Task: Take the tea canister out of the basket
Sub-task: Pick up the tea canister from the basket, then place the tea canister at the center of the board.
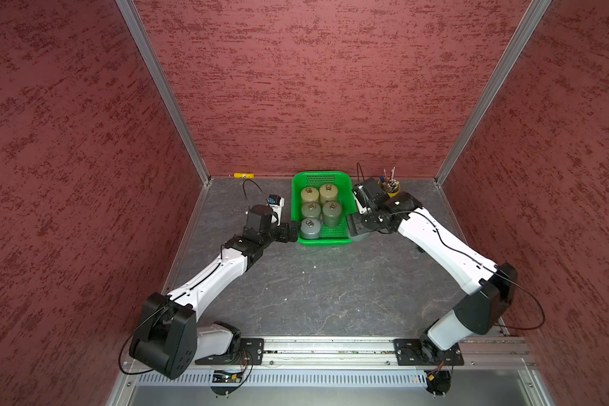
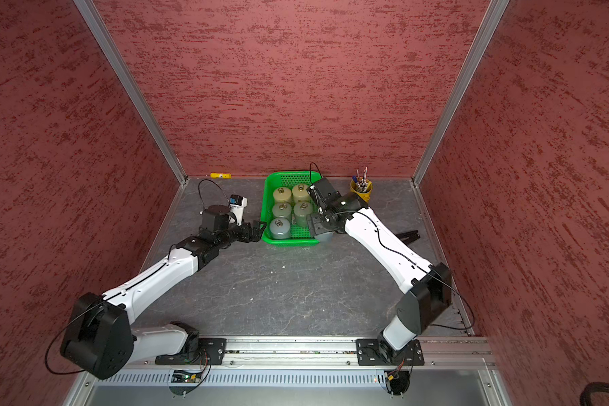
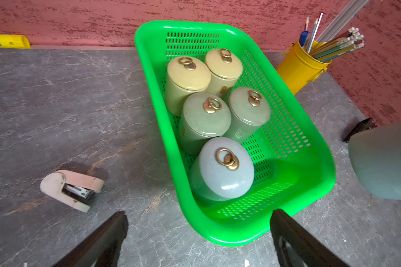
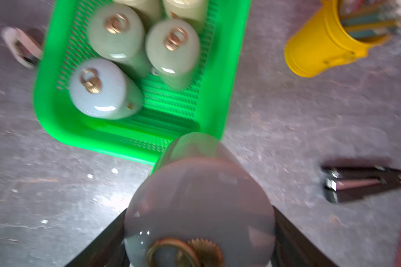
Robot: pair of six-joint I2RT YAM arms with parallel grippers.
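The green basket [image 1: 322, 174] [image 2: 266, 211] [image 3: 229, 235] [image 4: 51, 115] stands at the back of the table. Several lidded canisters stand upright in it: two cream, two green, and a grey-blue one [image 1: 309, 228] [image 3: 220, 175] at the front left. My right gripper [image 1: 357, 225] [image 2: 317, 226] [image 4: 199, 212] is shut on another grey-blue tea canister [image 1: 361, 237] [image 3: 384, 161] [image 4: 195, 180], held outside the basket by its front right corner. My left gripper [image 1: 294, 230] [image 3: 198, 215] is open and empty, just outside the front left corner.
A yellow bucket [image 1: 391, 189] [image 3: 299, 67] [image 4: 322, 48] of pencils stands right of the basket. A pale stapler [image 3: 72, 189] lies left of the basket, and a black tool [image 2: 406, 236] [image 4: 361, 182] to its right. A yellow glue stick [image 1: 243, 175] lies by the back wall.
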